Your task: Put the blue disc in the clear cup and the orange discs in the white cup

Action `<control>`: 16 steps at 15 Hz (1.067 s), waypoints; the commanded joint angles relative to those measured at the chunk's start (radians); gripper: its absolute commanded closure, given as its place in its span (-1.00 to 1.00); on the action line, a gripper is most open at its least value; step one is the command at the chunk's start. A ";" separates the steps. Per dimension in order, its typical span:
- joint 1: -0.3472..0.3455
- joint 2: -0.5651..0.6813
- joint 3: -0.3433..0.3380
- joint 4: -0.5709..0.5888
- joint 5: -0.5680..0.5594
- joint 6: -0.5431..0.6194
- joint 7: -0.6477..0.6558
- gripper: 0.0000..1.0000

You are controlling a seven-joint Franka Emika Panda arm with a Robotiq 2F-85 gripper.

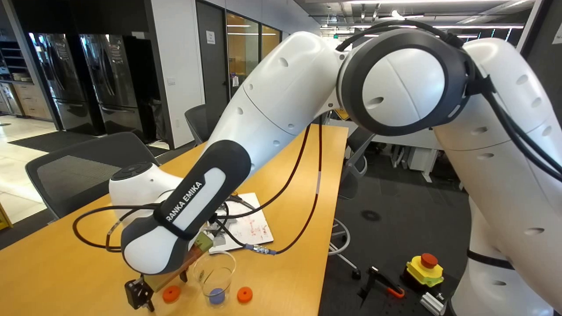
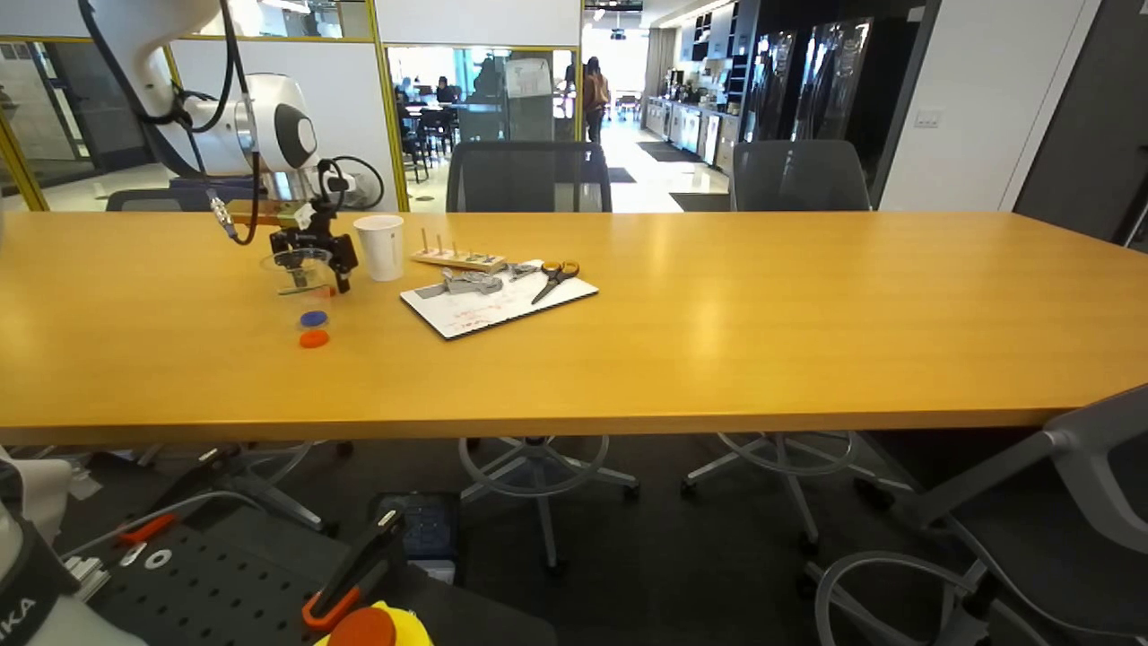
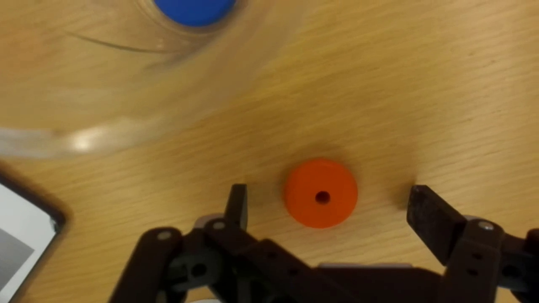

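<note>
The clear cup stands on the table and also shows in an exterior view. The blue disc appears to lie on its bottom, seen through the wall; in the wrist view the blue disc is cut by the top edge. One orange disc lies flat between my spread fingers, touching neither. Another orange disc lies on the cup's opposite side. The white cup stands upright beside the gripper; its inside is hidden. My gripper is open, low above the table.
A whiteboard lies past the white cup, bearing grey metal pieces and scissors. A wooden peg board lies behind it. The clear cup's rim is close beside the gripper. Cables hang from the arm.
</note>
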 commanded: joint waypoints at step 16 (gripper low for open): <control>-0.048 -0.111 0.041 0.020 0.063 -0.185 -0.039 0.57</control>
